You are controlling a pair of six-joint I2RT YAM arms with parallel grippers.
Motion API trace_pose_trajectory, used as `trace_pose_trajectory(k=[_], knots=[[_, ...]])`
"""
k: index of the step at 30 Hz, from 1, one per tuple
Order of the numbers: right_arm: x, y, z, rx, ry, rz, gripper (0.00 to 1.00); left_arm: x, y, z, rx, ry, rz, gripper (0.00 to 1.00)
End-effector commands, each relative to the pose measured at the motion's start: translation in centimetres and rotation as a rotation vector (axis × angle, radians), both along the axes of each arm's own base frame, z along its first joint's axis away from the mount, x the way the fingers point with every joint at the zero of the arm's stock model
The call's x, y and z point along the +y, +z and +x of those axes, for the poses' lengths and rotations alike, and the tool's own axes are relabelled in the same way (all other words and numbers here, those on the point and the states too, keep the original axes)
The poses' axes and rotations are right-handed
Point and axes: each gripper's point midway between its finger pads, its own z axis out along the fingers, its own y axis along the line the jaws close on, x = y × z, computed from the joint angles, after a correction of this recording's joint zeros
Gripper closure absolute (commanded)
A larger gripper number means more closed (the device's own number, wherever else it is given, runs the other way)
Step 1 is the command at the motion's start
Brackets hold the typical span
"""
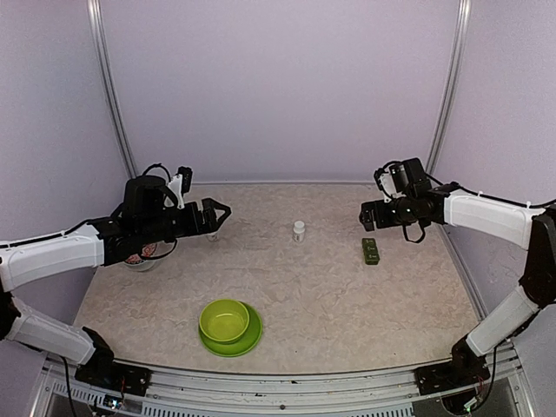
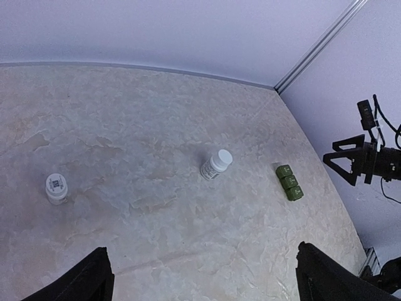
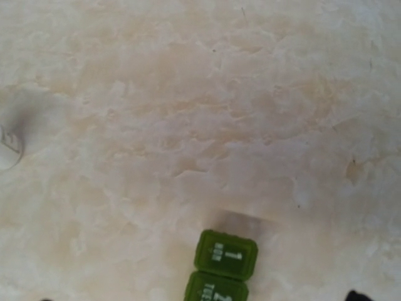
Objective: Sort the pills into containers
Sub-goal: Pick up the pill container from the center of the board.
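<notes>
Taking the far wall as twelve on the marbled beige tabletop (image 1: 304, 295), the dark green strip-shaped plastic pill box (image 1: 371, 251) lies flat at about three o'clock, its three square compartments in a row running towards and away from the wall; the right wrist view shows two lids, marked 1 and 2, and they look shut. The right gripper (image 1: 366, 217) hangs above the table just beyond the box towards twelve, jaws spread wide and empty, not touching it. A small white capped pill bottle (image 1: 299, 230) stands upright just towards twelve of centre, well apart from the box. The left gripper (image 1: 221, 217) is at about ten o'clock, its black fingers (image 2: 88, 279) splayed and holding nothing; a small clear bottle with a white labelled cap (image 2: 56, 187) stands on the table just beside it. A lime-green round bowl (image 1: 224, 320) sits on a matching green plate (image 1: 253, 337) at about seven o'clock. Under the left arm at nine o'clock lies a round object (image 1: 139, 257) with red on it, perhaps a jar; it is mostly hidden.
</notes>
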Motion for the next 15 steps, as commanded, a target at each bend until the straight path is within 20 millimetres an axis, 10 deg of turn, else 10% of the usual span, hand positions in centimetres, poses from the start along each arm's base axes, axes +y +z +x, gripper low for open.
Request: trace_pose_trajectory(k=[1, 15], knots=[[0.4, -0.4, 0.7, 0.004, -0.005, -0.098, 0.00, 0.1, 0.5, -0.7, -0.032, -0.002, -0.001, 0.01], [1.2, -3.4, 1.0, 0.052, -0.067, -0.148, 0.00, -2.4, 0.3, -0.8, -0.032, -0.082, 0.000, 0.01]])
